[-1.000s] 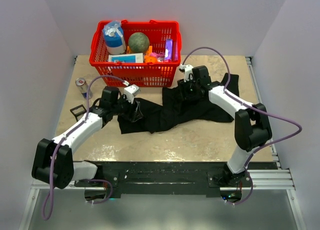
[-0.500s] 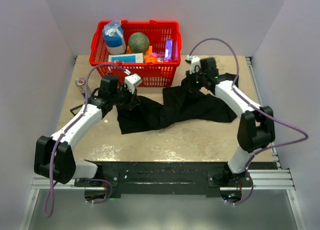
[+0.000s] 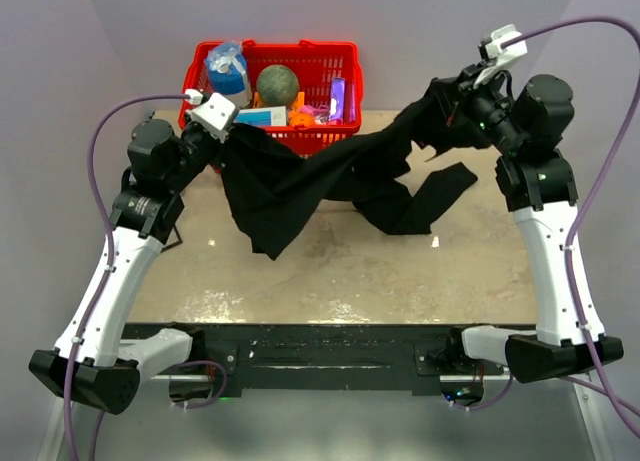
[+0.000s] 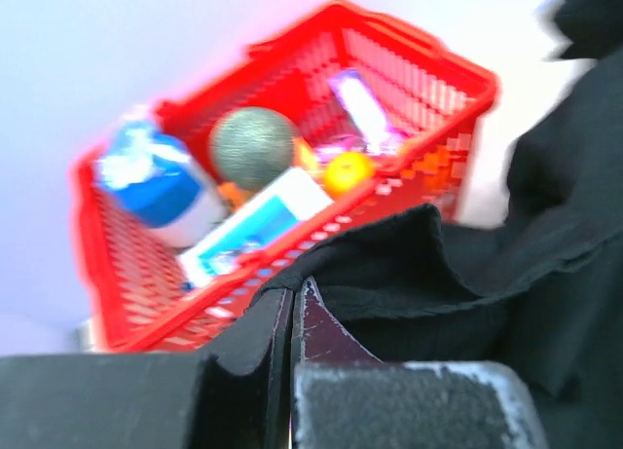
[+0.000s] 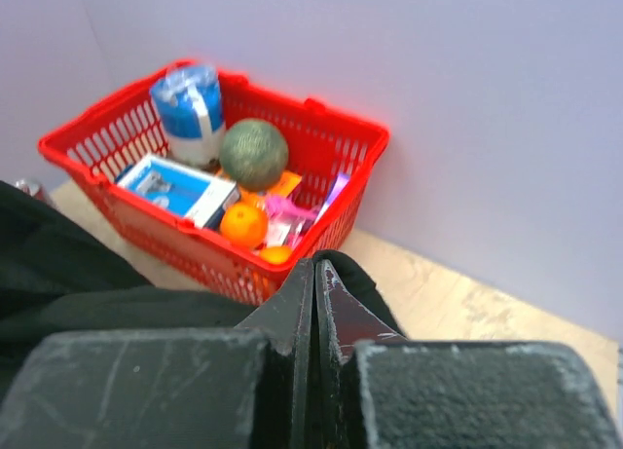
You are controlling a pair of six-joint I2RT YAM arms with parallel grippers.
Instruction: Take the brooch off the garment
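The garment (image 3: 300, 186), a black shirt, hangs stretched between both raised arms above the table, and its lower folds droop toward the tabletop. My left gripper (image 3: 225, 139) is shut on the shirt's left edge, with black cloth (image 4: 506, 274) pinched at the fingertips (image 4: 292, 293). My right gripper (image 3: 440, 101) is shut on the right edge, with fabric (image 5: 58, 264) caught between its jaws (image 5: 314, 266). The brooch shows in none of the views. Neither do any buttons or a tag.
A red basket (image 3: 300, 45) stands at the back of the table (image 3: 350, 271), just behind the lifted shirt. It holds a blue-white bag, a green ball (image 5: 253, 154), a blue box, an orange (image 5: 243, 225) and a purple packet. White walls enclose the table.
Both grippers closed on the shirt as it lay on the table, then rose and moved apart. The shirt came up off the surface and is spread between them.
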